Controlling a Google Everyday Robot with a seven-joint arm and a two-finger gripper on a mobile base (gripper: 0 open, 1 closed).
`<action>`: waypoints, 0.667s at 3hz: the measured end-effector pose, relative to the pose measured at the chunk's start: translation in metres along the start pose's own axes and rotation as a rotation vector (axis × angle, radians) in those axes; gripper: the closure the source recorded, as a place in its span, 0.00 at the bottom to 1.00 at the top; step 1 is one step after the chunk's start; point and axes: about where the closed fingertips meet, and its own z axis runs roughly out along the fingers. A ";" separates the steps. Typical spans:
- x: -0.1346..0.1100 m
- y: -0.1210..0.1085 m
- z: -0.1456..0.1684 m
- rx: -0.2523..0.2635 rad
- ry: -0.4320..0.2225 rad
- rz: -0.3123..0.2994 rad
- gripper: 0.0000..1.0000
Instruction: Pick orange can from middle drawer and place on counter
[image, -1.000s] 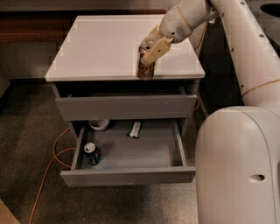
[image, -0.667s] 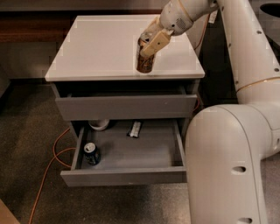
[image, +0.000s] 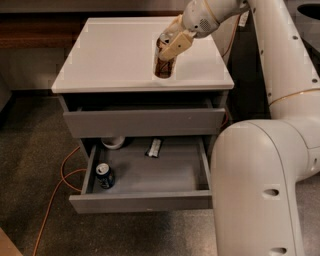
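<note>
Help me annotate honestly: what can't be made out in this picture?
Camera view:
- Brownish-orange drink can: top hidden by the gripper holding it above the white slab counter.
- Open grey middle drawer: rear hidden under the grey top drawer, cutting off a white round object.
- Small dark packet: too small to identify.

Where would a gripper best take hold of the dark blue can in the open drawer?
Around its round sides, coming straight down from above. The dark blue can stands upright in the front left corner of the middle drawer, with the left wall close beside it and its top free. The gripper is up holding the orange can above the counter.
</note>
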 end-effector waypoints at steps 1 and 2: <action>0.000 -0.014 -0.004 0.068 -0.014 0.059 1.00; -0.006 -0.031 0.000 0.120 -0.014 0.109 1.00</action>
